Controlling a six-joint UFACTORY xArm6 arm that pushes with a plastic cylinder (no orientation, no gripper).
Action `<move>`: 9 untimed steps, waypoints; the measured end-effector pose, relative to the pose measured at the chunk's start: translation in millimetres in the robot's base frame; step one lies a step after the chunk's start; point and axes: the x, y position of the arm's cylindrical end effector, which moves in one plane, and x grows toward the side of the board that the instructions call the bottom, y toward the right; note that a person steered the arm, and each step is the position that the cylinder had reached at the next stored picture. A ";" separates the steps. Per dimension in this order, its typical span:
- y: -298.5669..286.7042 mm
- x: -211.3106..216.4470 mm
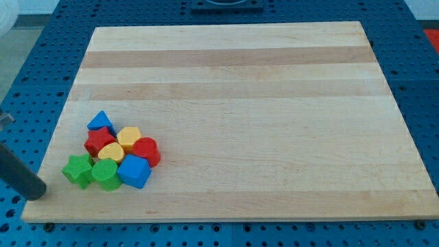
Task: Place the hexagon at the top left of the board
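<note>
Rod (17,175) upper part cut off, left edge.

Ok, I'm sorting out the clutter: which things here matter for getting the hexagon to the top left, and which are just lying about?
Job: yellow hexagon block; wooden board; my tip, at the view's left of the cluster.
Lying about: blue triangle block, red star, red round block, yellow heart, green star, green round block, blue cube.

Lab bench, wooden board (233,68) on blue perforated table (41,68), small coloured test blocks (113,151)
</note>
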 end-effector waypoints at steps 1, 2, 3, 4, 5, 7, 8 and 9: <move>31.0 -0.4; 43.9 -12.2; 44.9 -29.3; 50.9 -36.0; 64.7 -41.7; 96.1 -72.8; 112.5 -89.2; 135.3 -104.7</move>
